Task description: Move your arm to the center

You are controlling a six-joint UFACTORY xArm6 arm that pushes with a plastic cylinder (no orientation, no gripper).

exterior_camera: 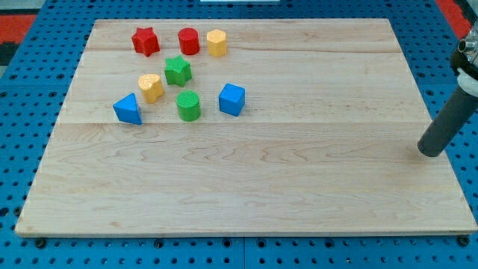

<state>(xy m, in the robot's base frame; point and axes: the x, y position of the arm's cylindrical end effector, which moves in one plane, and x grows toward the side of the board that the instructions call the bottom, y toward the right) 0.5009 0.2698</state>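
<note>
My tip (430, 152) rests on the wooden board (299, 187) near its right edge, far to the right of all the blocks. The blocks sit in the board's upper left. A red star (146, 41), a red cylinder (188, 41) and a yellow hexagon block (216, 42) form a row at the top. Below them are a green star (178, 70) and a yellow heart (151, 87). Lower still are a blue triangle (128, 109), a green cylinder (189, 105) and a blue cube (231, 99).
The board lies on a blue perforated table (22, 112). The arm's rod (452, 119) rises to the upper right, out of the view's right edge.
</note>
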